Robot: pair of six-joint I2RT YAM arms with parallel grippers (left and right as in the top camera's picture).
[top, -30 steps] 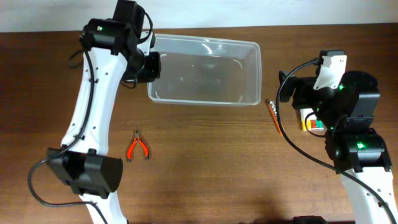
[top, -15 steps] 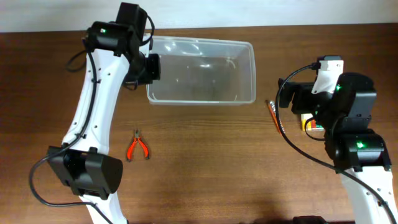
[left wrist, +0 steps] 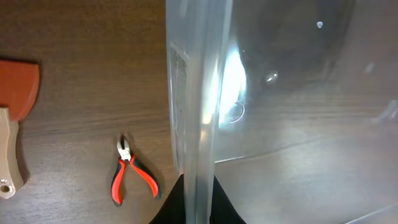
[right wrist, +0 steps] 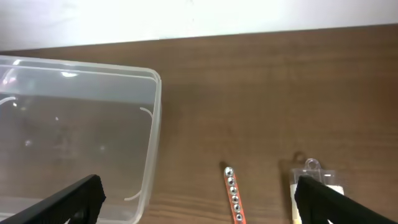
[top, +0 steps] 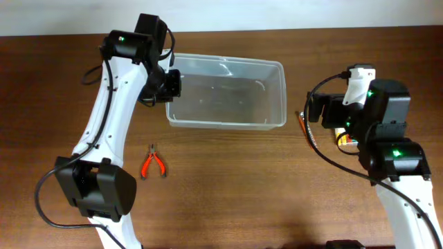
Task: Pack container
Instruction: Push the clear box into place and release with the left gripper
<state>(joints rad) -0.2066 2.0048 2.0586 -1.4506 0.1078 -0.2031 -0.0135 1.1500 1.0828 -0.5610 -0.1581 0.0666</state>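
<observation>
the container (top: 225,93) is held up above the table (top: 228,187) toward the far edge, between the two arms, and it looks bare inside: both wrist views show only clear plastic and glare. the left gripper (left wrist: 198,200) is at the container's left end wall, with a dark finger on each side of the wall. it is pinched shut on the plastic, though only the very tips show at the bottom of the left wrist view. the right gripper (right wrist: 198,186) hangs with its jaws spread wide and nothing between them, over the bare wood to the right of the container.

as for packing, nothing is in yet. the orange pliers (top: 153,162) lie on the table on the near side of the container's left end, well apart from it. an orange strip with silver studs (right wrist: 233,196) lies just right of the container, and a small clear pack (right wrist: 314,180) lies beside that. so the whole job of lifting these three things in looks to be ahead.
</observation>
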